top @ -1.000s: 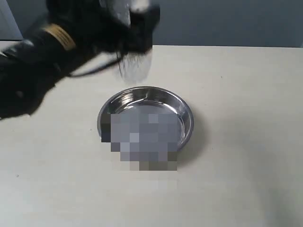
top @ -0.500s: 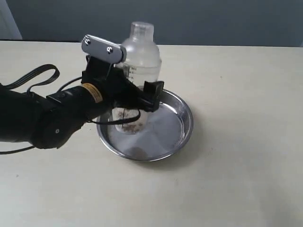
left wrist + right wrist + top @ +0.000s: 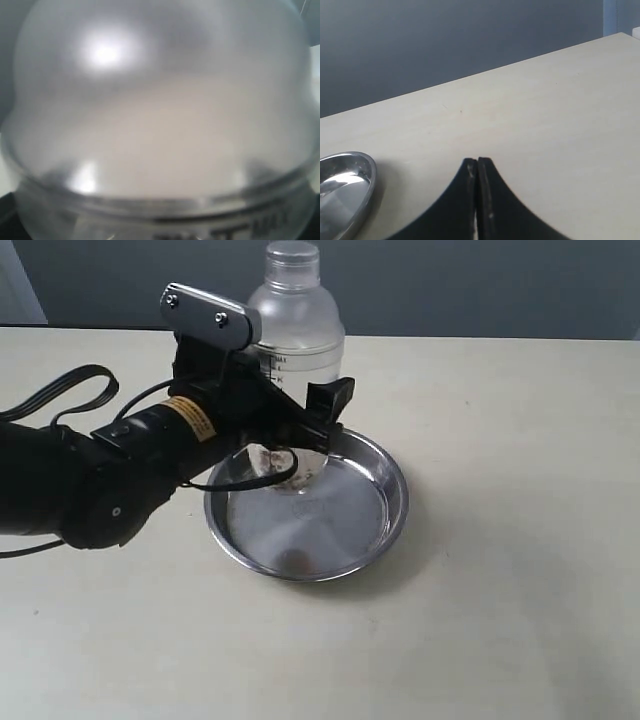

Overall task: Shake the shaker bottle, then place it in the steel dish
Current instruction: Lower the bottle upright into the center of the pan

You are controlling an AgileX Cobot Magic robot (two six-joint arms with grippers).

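Note:
The shaker bottle [image 3: 297, 325] is clear plastic with a domed shoulder, a round cap and a black scale. It stands upright in my left gripper [image 3: 298, 422], which is shut on its body. Brownish grains lie at its bottom, which hangs over the back left part of the steel dish [image 3: 392, 490]; whether it touches the dish I cannot tell. In the left wrist view the blurred bottle dome [image 3: 160, 125] fills the picture and hides the fingers. My right gripper [image 3: 477, 163] is shut on nothing, well above the table, with the dish rim [image 3: 362, 185] off to one side.
The pale table [image 3: 500, 600] stretches round the dish on all sides. A black cable [image 3: 70, 390] loops from the left arm. A dark wall runs behind the table's far edge. The right arm is outside the exterior view.
One second ago the left arm was a blur high over the dish. Half a second ago the bottle sat low in the dish; now it stands a little higher.

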